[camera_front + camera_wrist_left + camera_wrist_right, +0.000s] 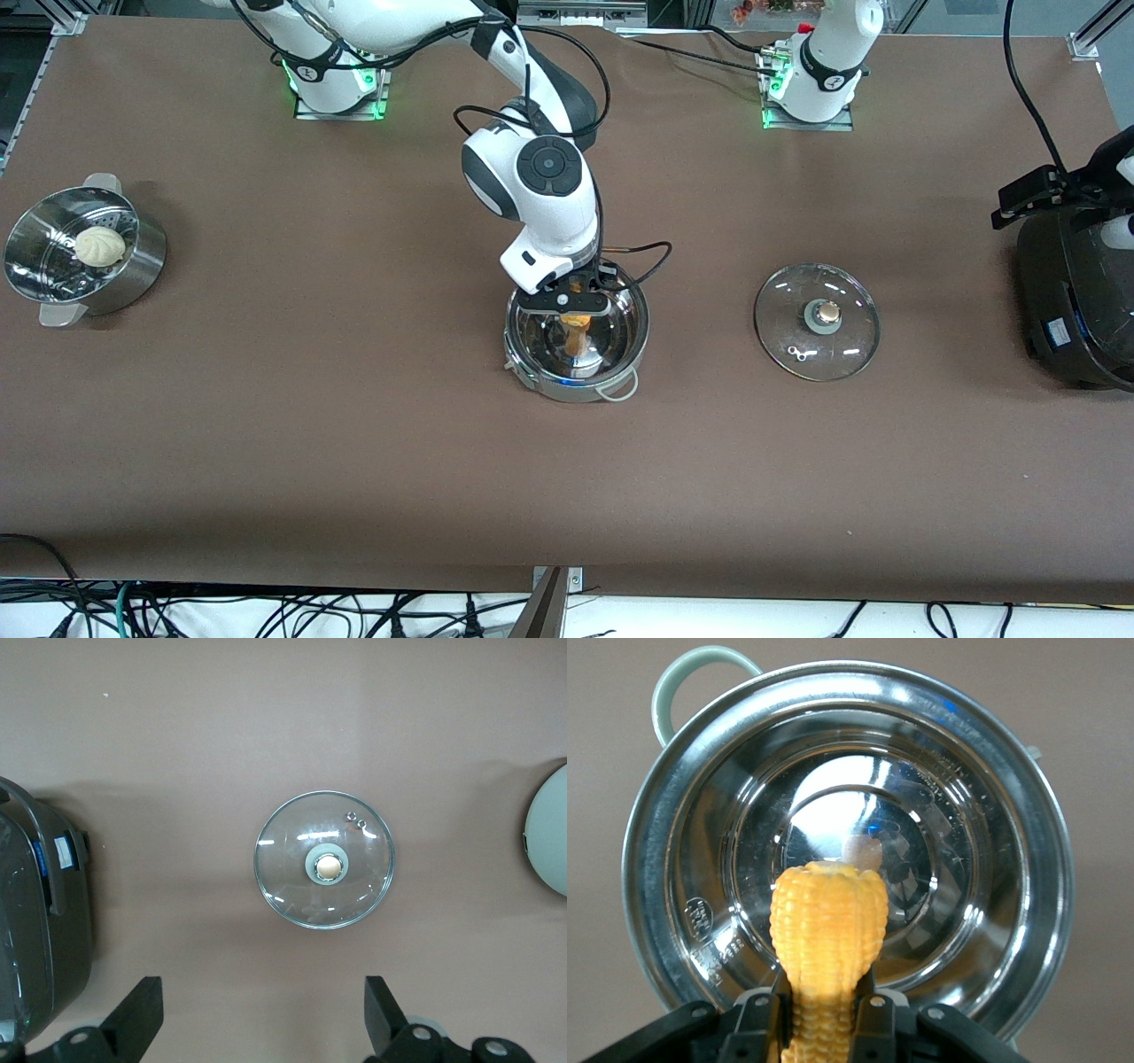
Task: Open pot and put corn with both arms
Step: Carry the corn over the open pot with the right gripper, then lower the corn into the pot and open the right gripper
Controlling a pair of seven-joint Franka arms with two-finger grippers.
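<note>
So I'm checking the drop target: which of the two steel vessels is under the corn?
The pot mid-table, lid off beside it; the right hand holds the corn over it. The steamer bowl holds a bun.

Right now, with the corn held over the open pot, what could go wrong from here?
1. The right hand grips the corn near one end, pointing down into the pot; released there, it may land on end and topple against the wall.
2. The hand sits close to the pot's rim, so lowering further might knock it.
3. The lid lies on the table toward the left arm's end; the left hand, open above it, looks unlikely to interfere.
</note>
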